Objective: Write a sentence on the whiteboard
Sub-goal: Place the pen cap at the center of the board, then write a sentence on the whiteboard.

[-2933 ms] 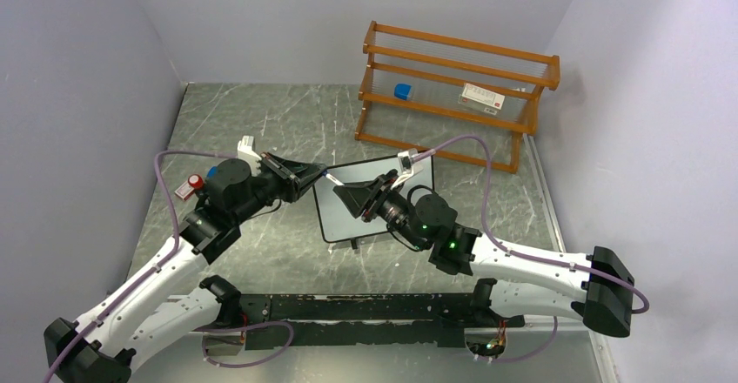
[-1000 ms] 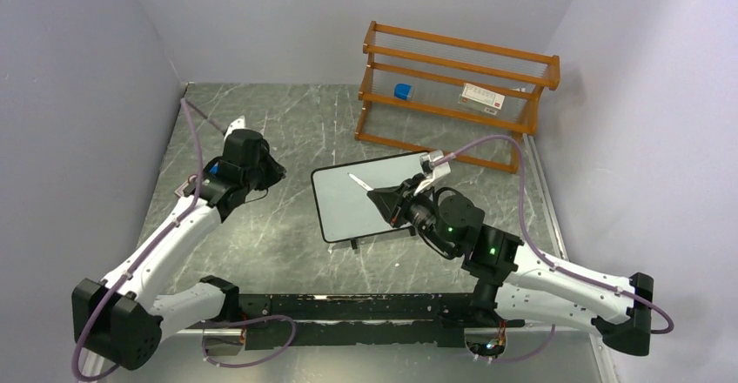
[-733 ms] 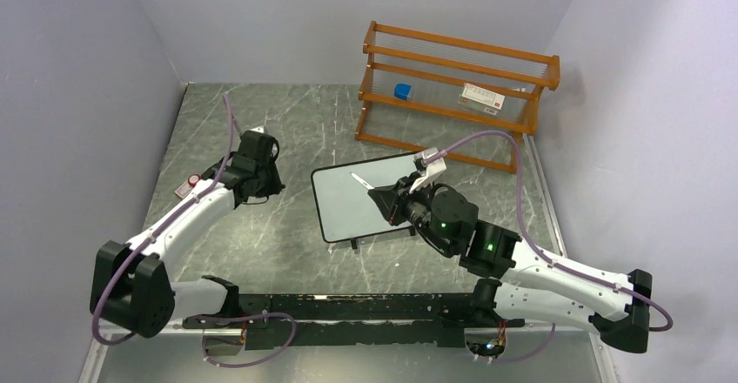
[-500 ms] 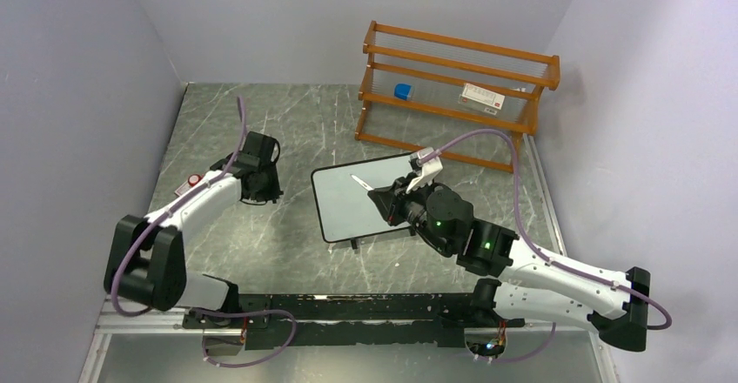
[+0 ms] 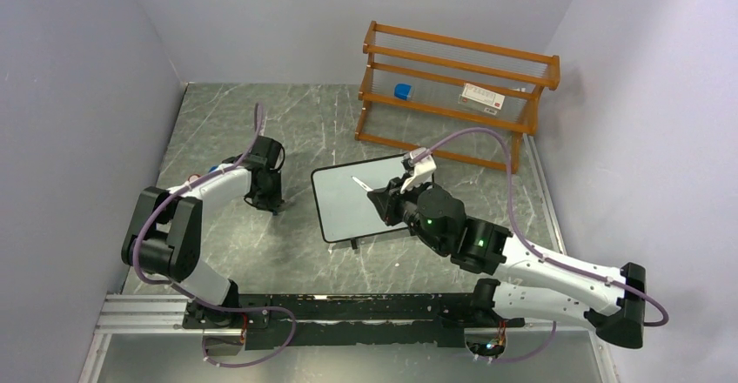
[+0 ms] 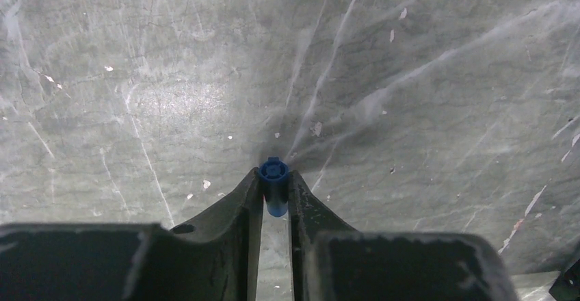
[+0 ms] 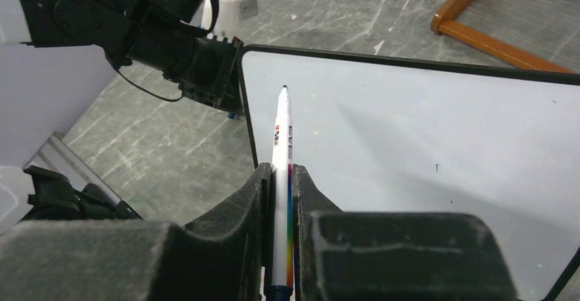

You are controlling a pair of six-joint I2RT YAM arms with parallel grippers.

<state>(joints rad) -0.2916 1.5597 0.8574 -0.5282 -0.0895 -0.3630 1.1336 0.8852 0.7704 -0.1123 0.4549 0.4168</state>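
Whiteboard [image 7: 424, 130] ahead of right jaws, beneath clamped marker [image 7: 281, 150].

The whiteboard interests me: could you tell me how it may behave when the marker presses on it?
The whiteboard looks thin and slim-framed, so probably light yet stiff. Standing on small feet on the smooth table, it may well slide or tip back when the marker pushes.
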